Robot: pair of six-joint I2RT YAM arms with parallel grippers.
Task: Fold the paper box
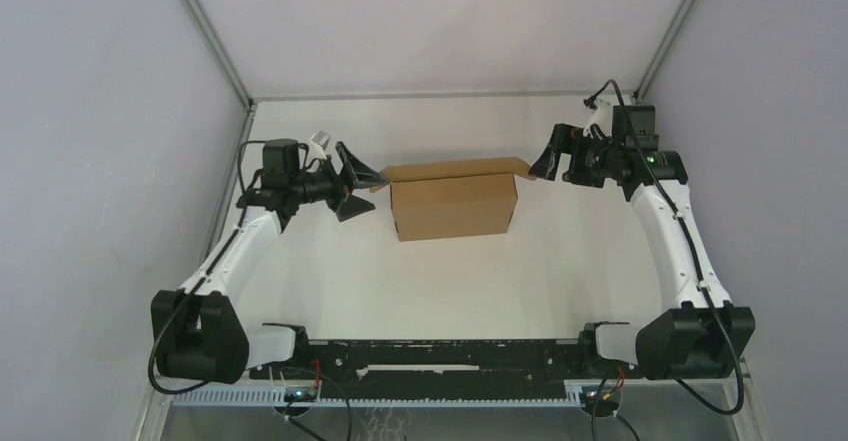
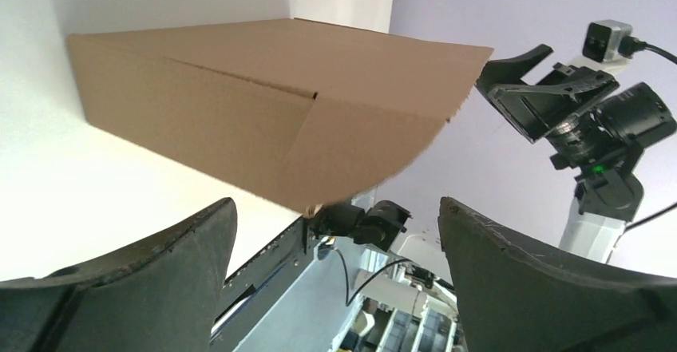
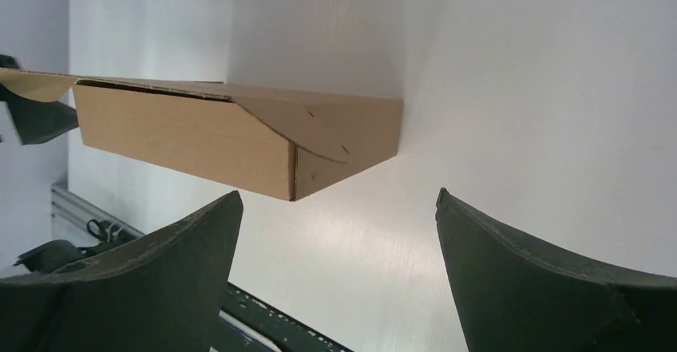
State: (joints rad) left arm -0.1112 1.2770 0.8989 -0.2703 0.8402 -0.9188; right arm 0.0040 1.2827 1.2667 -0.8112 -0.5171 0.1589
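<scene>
The box [image 1: 455, 206] sits mid-table [image 1: 450, 291] with its long axis running left-right and one long side wall facing the arm bases. The lid is lying on top, with a flap poking out past each end. It's plain brown cardboard on every face I can see. The left gripper [image 1: 362, 191] is just off the box's left end and the right gripper [image 1: 545, 164] just off its right end — both have their fingers spread wide and are gripping nothing.
</scene>
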